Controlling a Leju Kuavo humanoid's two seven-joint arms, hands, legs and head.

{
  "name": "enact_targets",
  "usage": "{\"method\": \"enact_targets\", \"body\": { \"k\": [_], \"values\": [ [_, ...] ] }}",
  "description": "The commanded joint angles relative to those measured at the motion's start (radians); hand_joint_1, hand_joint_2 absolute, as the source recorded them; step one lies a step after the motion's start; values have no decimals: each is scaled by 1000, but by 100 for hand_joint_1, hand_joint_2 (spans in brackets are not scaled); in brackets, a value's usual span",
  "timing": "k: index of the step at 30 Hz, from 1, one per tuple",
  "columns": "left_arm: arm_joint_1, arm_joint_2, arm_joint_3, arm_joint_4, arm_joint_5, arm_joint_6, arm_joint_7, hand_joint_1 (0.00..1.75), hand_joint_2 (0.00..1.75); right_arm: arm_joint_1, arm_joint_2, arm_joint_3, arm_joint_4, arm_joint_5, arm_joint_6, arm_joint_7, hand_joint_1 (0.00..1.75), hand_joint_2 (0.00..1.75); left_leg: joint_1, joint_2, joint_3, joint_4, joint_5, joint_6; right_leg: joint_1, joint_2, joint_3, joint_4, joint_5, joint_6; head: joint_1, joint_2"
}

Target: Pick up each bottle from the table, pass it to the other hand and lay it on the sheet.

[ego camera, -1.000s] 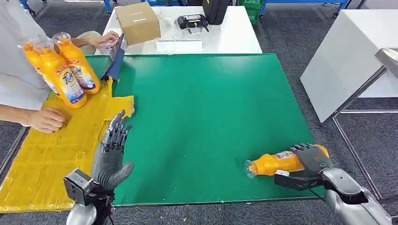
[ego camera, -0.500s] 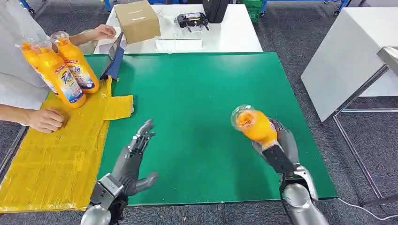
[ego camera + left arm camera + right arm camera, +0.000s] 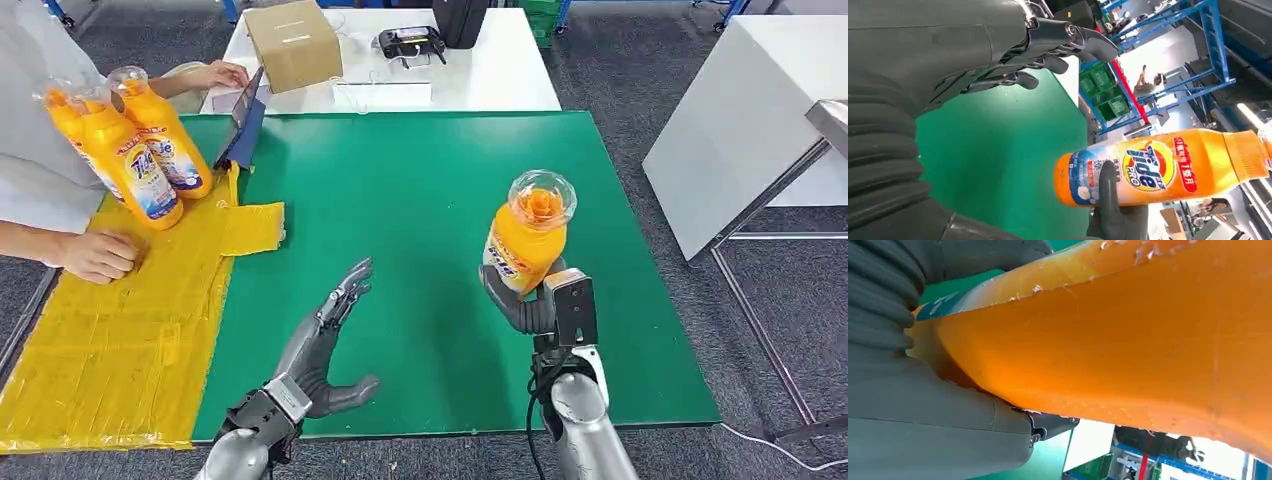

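My right hand (image 3: 528, 300) grips an orange Tide bottle (image 3: 526, 238) by its lower body and holds it upright above the green mat (image 3: 420, 200), clear cap toward me. The same bottle (image 3: 1168, 167) appears in the left wrist view and its orange side (image 3: 1128, 340) is close up in the right wrist view. My left hand (image 3: 322, 345) is raised over the mat's near left part, fingers spread, palm turned toward the bottle, a short gap away. The yellow sheet (image 3: 110, 320) lies at the left.
A person at the left has several orange bottles (image 3: 135, 150) standing in front of them, one hand (image 3: 98, 255) resting on the sheet. A cardboard box (image 3: 292, 45) and a black device (image 3: 408, 44) sit on the white table (image 3: 500, 80) beyond the mat. A white cabinet (image 3: 740, 120) stands right.
My right hand lifted the bottle off the mat, turned it upright and carried it toward the middle. My left hand moved from beside the sheet right toward the bottle.
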Motion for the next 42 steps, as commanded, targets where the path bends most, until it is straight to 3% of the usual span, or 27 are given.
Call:
{"method": "enact_targets", "body": {
  "k": [1, 5, 10, 13, 21, 27, 28, 29, 42],
  "values": [
    [-67, 24, -18, 45, -6, 64, -6, 0, 175, -97, 59, 183, 207, -28, 74, 13, 175, 175, 2, 4, 5, 0, -2, -3, 2, 11, 4, 0, 0, -4, 0, 0],
    [-98, 18, -13, 37, -4, 96, -6, 0, 175, -148, 103, 350, 349, 52, 47, -10, 175, 175, 2, 4, 3, 0, -1, -3, 2, 9, 1, -1, 1, -3, 0, 0],
    [-124, 6, 41, 45, -55, 183, 9, 0, 175, -182, 100, 617, 391, 300, 20, -25, 175, 175, 5, 5, 3, 0, -1, -4, 4, 9, 1, 0, 0, -3, 0, 0],
    [-126, 4, 62, 52, -52, 187, 11, 0, 175, -182, 90, 663, 382, 337, 7, -22, 175, 175, 5, 2, 4, 0, -1, -4, 4, 7, 3, 0, -1, -3, 0, 0],
    [-136, -25, 123, 79, -80, 232, 9, 0, 175, -208, 55, 819, 375, 606, -129, 5, 175, 175, 4, -1, 2, 0, 0, -4, 4, 4, 1, -1, -1, -3, 0, 0],
    [-143, -32, 130, 105, -87, 234, 13, 0, 175, -209, 52, 827, 363, 629, -136, 9, 175, 175, 3, -2, 1, -1, 1, -4, 3, 2, 0, -1, 0, -5, 0, 0],
    [-142, -33, 132, 104, -87, 234, 13, 110, 175, -210, 51, 827, 364, 629, -135, 10, 175, 175, 4, -2, 2, 0, 0, -4, 3, 2, 1, -1, -1, -6, 0, 0],
    [-137, -34, 135, 100, -89, 238, 10, 175, 175, -209, 53, 824, 367, 629, -134, 13, 175, 175, 5, -2, 3, 0, -1, -5, 4, 3, 2, -1, -1, -6, 0, 0],
    [-129, -30, 146, 92, -86, 234, -2, 175, 175, -197, 56, 777, 364, 634, -159, 16, 175, 175, 4, -2, 1, 0, 0, -4, 4, 2, 0, -1, -1, -5, 0, 0]
  ]
}}
